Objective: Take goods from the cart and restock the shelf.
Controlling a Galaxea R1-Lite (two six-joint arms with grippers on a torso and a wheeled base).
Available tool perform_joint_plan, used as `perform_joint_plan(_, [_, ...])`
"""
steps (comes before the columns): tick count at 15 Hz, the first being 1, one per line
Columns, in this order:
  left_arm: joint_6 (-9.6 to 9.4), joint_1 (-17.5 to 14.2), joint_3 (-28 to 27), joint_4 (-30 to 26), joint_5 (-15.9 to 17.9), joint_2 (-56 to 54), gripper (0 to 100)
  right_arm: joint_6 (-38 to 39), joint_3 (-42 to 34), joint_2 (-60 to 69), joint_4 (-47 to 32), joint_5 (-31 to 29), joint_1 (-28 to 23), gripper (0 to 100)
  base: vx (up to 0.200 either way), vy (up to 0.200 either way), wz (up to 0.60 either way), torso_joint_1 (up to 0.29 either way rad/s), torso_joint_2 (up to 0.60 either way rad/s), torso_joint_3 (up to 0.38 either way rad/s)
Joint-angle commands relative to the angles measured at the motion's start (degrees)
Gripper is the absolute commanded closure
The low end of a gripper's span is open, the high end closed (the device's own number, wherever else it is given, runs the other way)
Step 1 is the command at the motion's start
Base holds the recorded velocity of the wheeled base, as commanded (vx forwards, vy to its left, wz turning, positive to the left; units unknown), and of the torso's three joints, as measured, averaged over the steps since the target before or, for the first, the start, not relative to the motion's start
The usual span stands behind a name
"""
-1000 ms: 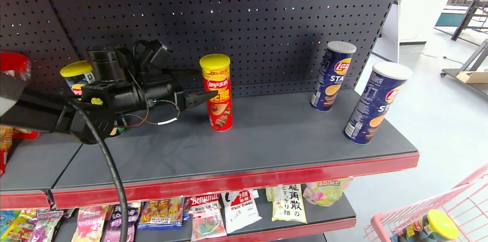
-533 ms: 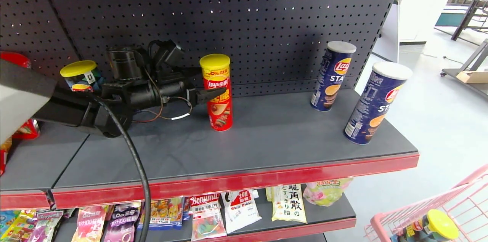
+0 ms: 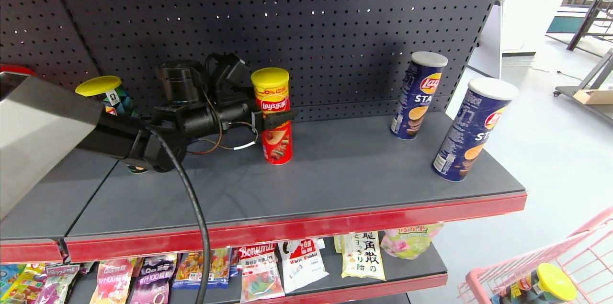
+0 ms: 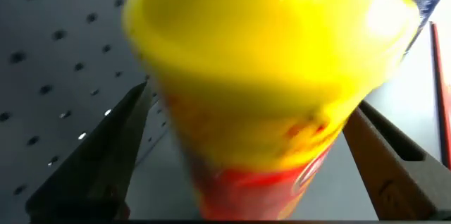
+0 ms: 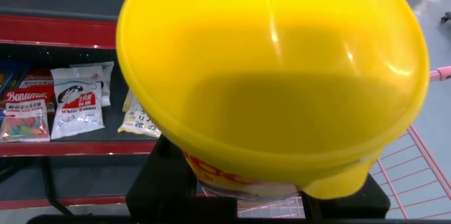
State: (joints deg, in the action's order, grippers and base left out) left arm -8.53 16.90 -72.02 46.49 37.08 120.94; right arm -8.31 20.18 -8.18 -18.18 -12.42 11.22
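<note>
Shelf stock, as seen from the aisle:

- Shelf [image 3: 335, 174]: dark deck with a red front edge, backed by black pegboard [image 3: 335, 31].
- Red can [image 3: 277, 143] [image 4: 268, 76]: yellow lid, stood upright on the shelf near the pegboard, left of centre.
- Left gripper [image 3: 280, 111] [image 4: 246, 146]: reached in level from the left. Its jaws were spread, one either side of the red can about halfway up, the near one crossing the front of the label. Whether they touched the can could not be told.
- Two blue cans: white lids, both on the right part of the shelf. One [image 3: 419, 98] stood toward the back, the other [image 3: 471, 131] nearer the front edge and the shelf's right end.
- Teal can [image 3: 100, 87]: yellow lid, at the back left, partly hidden behind the left arm.
- Snack packets [image 3: 301, 265] [image 5: 77, 101]: a row on the lower shelf.
- Cart [image 3: 527, 256] [image 5: 423, 175]: pink wire, at the lower right beside the shelving, with a yellow-lidded can [image 3: 555, 281] inside it.
- Right gripper [image 5: 257, 211]: low, near the cart and facing the lower shelf. A yellow lid [image 5: 275, 76] sat right above its dark body. Its jaws were pressed on that can.
</note>
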Motion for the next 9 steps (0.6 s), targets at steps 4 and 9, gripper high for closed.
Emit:
perform_joint_plan(4, [0.01, 0.2, -0.2, 0.1, 0.4, 0.3, 100, 0.0, 0.0, 0.0, 0.0, -0.1, 0.0, 100, 0.000, 0.000, 0.00, 0.000, 0.00, 0.000])
perform_joint_plan(9, [0.27, 0.1, 5.8, 0.2, 5.5, -6.2, 100, 0.0, 0.3, -0.1, 0.0, 0.0, 0.0, 100, 0.000, 0.000, 0.00, 0.000, 0.00, 0.000])
